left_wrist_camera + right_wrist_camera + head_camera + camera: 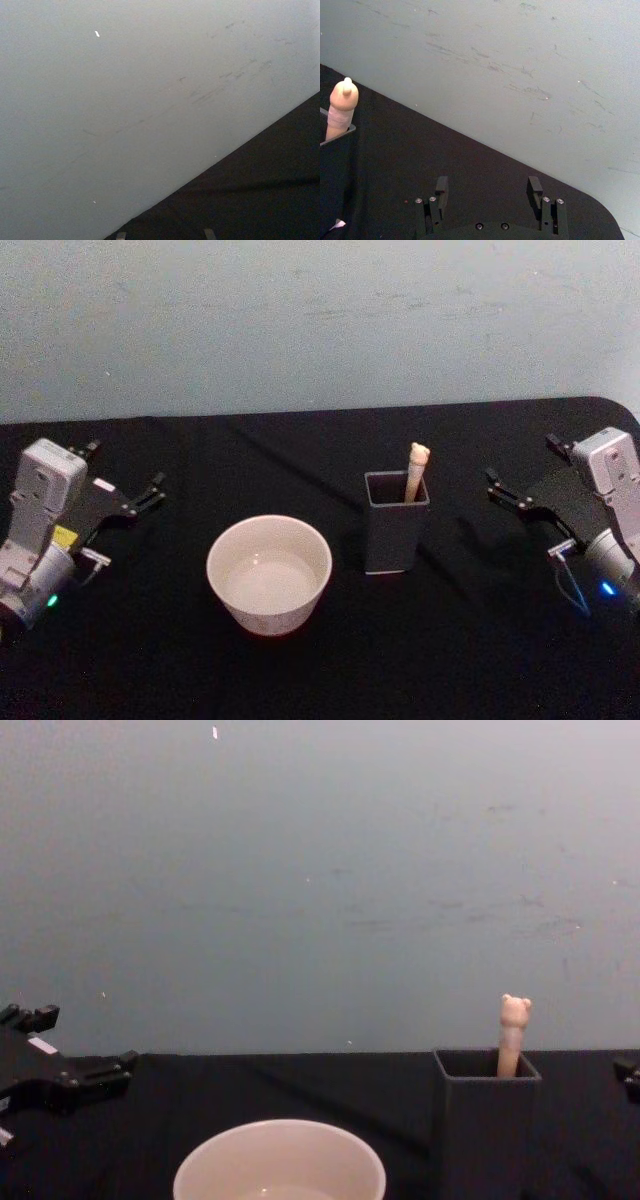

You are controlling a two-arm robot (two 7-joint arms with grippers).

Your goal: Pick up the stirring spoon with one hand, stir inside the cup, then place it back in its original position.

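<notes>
The stirring spoon [417, 470] stands in the dark grey square holder [390, 540], right of centre on the black table, with only its beige bear-topped handle showing. The chest view shows the spoon [513, 1035] poking out of the holder [485, 1125]. The cream cup [265, 618] sits left of the holder, nearer me. My left gripper [122, 472] hovers open at the far left, away from the cup. At the far right my right gripper [525, 465] is open too, with nothing in it. In the right wrist view the gripper [488, 189] faces the wall, with the spoon [342, 107] off to one side.
A pale wall [320, 320] rises right behind the table's back edge. The black tablecloth [480, 640] is bare between the holder and my right gripper, and in front of both vessels. The table's right rear corner [620, 405] is rounded.
</notes>
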